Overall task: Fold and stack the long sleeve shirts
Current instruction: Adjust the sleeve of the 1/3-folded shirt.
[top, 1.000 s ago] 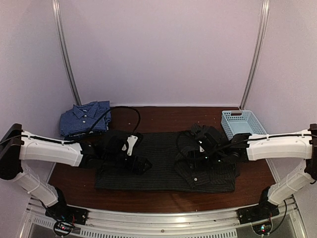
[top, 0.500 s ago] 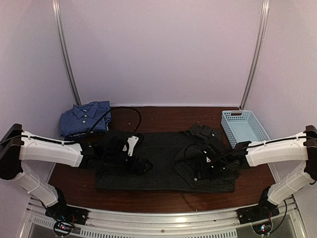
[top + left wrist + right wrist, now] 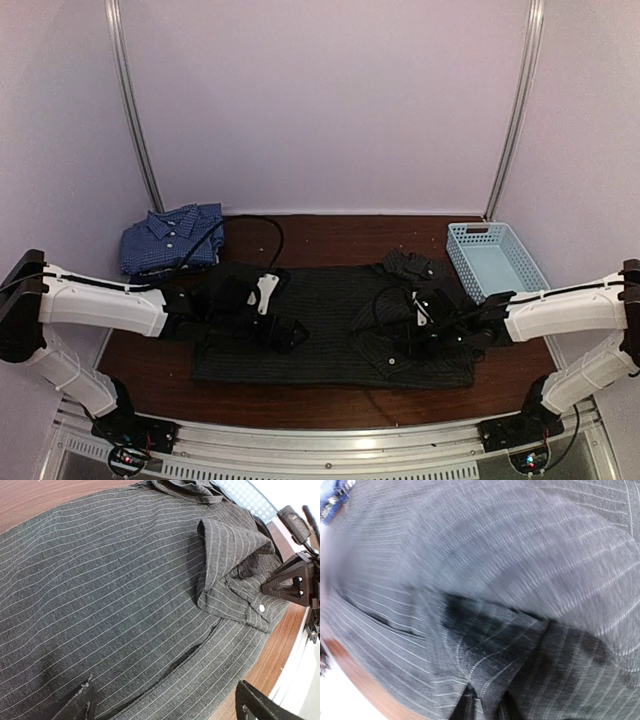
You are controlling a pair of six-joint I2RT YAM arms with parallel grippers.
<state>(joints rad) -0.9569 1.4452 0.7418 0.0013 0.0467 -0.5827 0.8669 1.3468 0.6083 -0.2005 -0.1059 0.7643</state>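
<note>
Right gripper point(image 3: 483, 707) has its jaws drawn narrow, nipping a raised fold of the black long sleeve shirt with thin pale pinstripes point(image 3: 320, 325). I count two shirts. The black one lies spread flat across the lower middle of the overhead frame, its buttoned cuff bunched up towards the right. The blue finely checked collared shirt point(image 3: 170, 238) sits folded at the left, well apart from it. Two arms are here, both stretched low and almost level over the cloth from opposite sides, wrists angled down. Left gripper point(image 3: 165, 711) hangs just above the black shirt's left half with its jaws spread wide and nothing between them. One light blue plastic lattice basket point(image 3: 490, 258) stands at the right, on the dark brown wooden table point(image 3: 330, 235).
</note>
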